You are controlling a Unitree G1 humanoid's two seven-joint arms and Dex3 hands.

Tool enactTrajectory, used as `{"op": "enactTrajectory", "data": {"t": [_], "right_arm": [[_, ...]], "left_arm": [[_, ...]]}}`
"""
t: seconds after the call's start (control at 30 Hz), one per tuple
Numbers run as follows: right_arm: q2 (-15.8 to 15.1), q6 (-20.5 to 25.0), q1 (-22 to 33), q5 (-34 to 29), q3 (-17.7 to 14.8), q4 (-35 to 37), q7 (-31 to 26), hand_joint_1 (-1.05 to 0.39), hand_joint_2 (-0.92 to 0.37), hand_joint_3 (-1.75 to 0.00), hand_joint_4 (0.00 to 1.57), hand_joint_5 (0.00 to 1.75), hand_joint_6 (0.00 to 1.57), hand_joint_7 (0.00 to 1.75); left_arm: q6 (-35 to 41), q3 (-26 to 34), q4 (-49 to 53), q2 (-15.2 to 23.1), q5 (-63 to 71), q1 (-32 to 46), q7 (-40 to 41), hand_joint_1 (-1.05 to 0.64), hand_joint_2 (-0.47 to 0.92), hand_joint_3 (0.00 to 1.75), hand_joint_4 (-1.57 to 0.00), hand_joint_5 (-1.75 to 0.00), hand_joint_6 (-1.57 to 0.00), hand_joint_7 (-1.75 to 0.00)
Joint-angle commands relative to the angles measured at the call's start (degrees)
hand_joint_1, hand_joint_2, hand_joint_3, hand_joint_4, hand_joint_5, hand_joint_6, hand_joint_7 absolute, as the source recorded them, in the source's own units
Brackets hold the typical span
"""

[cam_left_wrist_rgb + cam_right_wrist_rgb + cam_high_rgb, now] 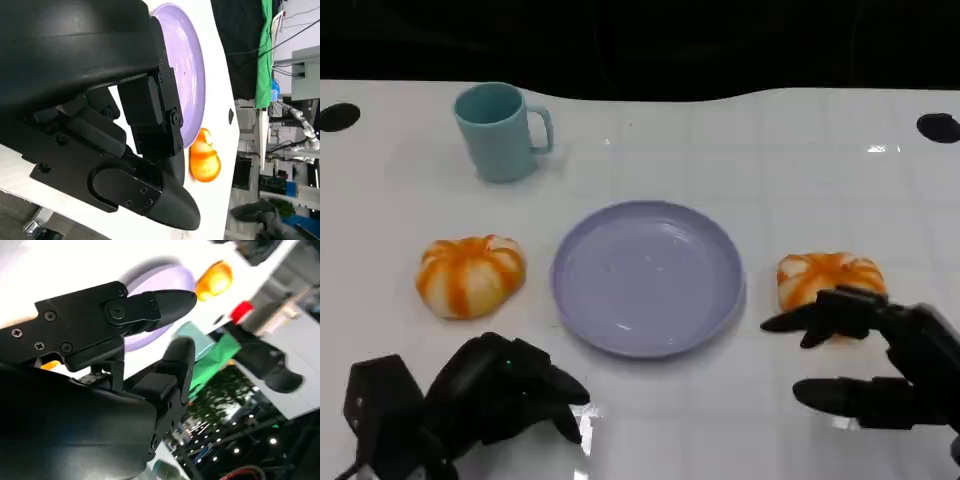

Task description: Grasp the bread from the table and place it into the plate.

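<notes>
Just beyond the right hand [880, 365], whose spread fingers hold nothing, lies the nearer round orange-and-white bread roll [830, 278], right of the lavender plastic plate [648, 277].

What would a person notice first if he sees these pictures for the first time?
Probably the lilac plate in the middle of the white table, with an orange-striped bread on each side: left bread and right bread. The right hand hovers with fingers spread just in front of the right bread. A teal mug stands behind, to the left.
</notes>
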Motion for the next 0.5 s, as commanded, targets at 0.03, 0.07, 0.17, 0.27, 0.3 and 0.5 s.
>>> {"op": "enactTrajectory", "data": {"t": [0.03,0.07,0.17,0.27,0.3,0.5], "right_arm": [[-1.8,4.3,1.0,-4.4,-1.9,-4.3,-2.7,-0.52,-0.92,-0.12,0.32,0.75,0.49,0.14],[-1.9,6.1,1.1,-6.1,-2.2,-5.5,-3.5,-0.52,-0.92,-0.11,0.3,0.73,0.48,0.12],[-2.3,10.4,1.6,-10.2,-2.8,-8.8,-5.0,-0.54,-0.92,-0.09,0.29,0.61,0.46,0.06],[-2.9,14.6,1.7,-15.1,-2.8,-12.1,-6.6,-0.56,-0.92,-0.05,0.26,0.5,0.42,0.02],[-3.2,16.0,1.6,-16.8,-2.8,-13.1,-7.0,-0.56,-0.92,-0.05,0.26,0.47,0.41,0.01],[-5.6,21.2,0.3,-26.5,-1.4,-15.3,-10.7,-0.57,-0.91,0.0,0.21,0.35,0.34,0.0]], "left_arm": [[-0.3,0.1,-0.4,0.6,-0.1,0.7,0.0,-1.05,0.85,0.0,-1.22,-0.93,-1.57,-0.04],[-0.1,0.2,-0.5,0.4,-0.4,0.7,-0.3,-1.05,0.85,0.0,-1.22,-0.93,-1.57,-0.04],[-0.3,0.1,-0.5,0.4,-0.2,0.7,0.0,-1.05,0.86,0.0,-1.23,-0.93,-1.57,-0.04],[-0.2,0.0,-0.4,0.4,0.1,0.5,0.3,-1.05,0.86,0.01,-1.23,-0.93,-1.57,-0.04],[0.2,-0.1,-0.5,0.4,0.0,0.5,0.2,-1.05,0.86,0.0,-1.23,-0.93,-1.57,-0.04],[0.3,-0.3,-1.6,0.3,-0.3,1.2,-0.2,-1.05,0.86,0.0,-1.23,-0.92,-1.56,-0.03]]}}
